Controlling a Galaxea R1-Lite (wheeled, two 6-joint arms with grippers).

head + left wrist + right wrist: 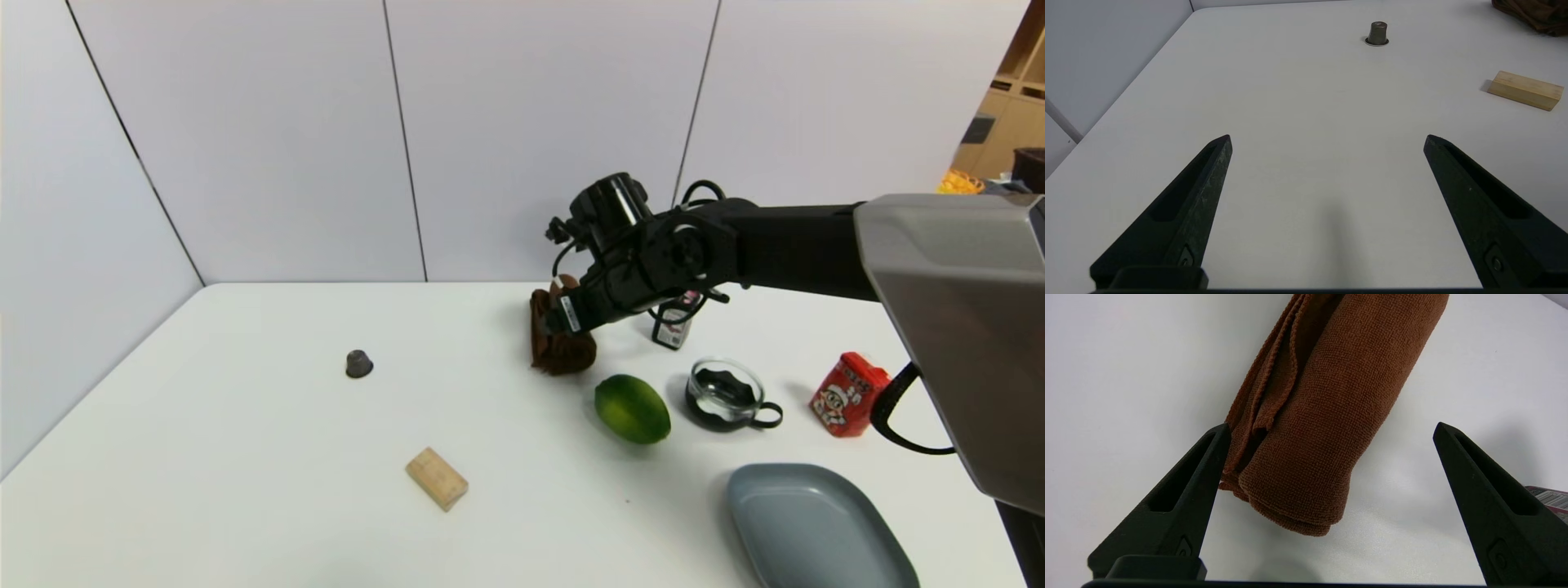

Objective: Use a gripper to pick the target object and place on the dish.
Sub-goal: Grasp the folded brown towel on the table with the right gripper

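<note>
No readable text anywhere. Red snack pack (849, 394), well off to the right gripper's (1331, 428) right and nearer the robot: cartoon face plus a few characters printed on the front, too small to make out. Small bottle (672, 327) just behind that gripper's wrist: white label with dark print, illegible; a corner of a printed label also shows at the edge of the right wrist view, unreadable too. White sticker (569, 314) on the gripper body itself: some marking, can't resolve it.
</note>
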